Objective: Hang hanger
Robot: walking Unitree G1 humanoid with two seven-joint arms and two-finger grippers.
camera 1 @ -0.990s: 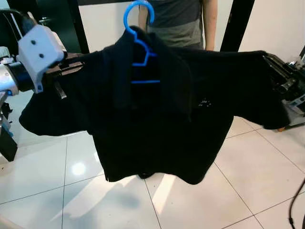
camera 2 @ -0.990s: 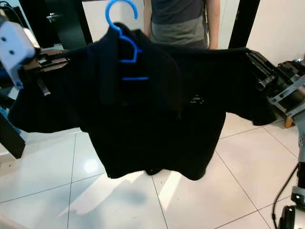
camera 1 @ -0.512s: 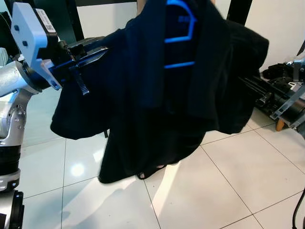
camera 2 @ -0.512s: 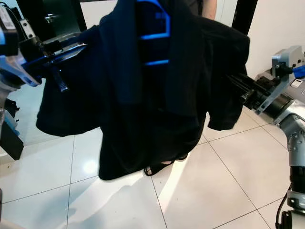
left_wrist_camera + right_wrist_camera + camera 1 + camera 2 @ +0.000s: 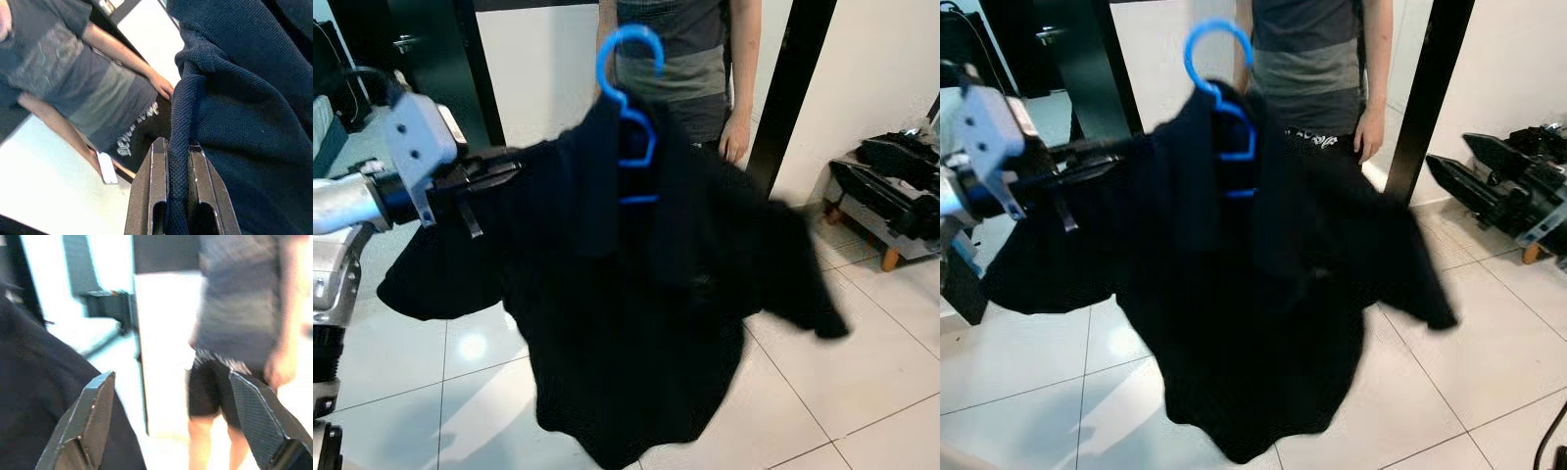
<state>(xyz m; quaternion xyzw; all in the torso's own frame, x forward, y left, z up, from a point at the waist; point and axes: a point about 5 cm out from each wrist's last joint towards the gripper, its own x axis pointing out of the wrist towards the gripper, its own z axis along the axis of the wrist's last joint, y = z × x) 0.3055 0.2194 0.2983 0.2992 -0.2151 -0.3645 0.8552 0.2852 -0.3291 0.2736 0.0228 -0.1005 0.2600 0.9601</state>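
Hanger point(image 5: 628, 117), the bright blue plastic one, sits up around 12 o'clock in the head views with a black shirt point(image 5: 636, 313) draped over it, hook poking up above the collar. Left tool point(image 5: 177, 196) comes in from about 9 o'clock and is clamped on a thick seam of the shirt at the shoulder; the wrist view shows the fabric ridge squeezed right between the two black fingers point(image 5: 152, 191). So the whole load seems to hang off cloth, not off the plastic itself.

Right tool point(image 5: 171, 426) has its fingers spread wide with nothing between them, just the dark cloth off to one side. The far sleeve droops toward 4 o'clock and looks blurred.

A person point(image 5: 1317, 59) in a grey shirt stands behind at 12 to 1 o'clock, next to a black post point(image 5: 788, 88). No rail or rod can be made out in these pictures, so where the hook should go is a guess.

To do this step well, the robot probably wants the sleeve to settle first, then keep the hook upright and facing the rail. Since the grip is on fabric, a fast move could let the hanger slide or tip inside the shirt. Getting the free right tool under the other shoulder would likely steady it. White tiled floor point(image 5: 862, 372) below, so a drop means starting over.
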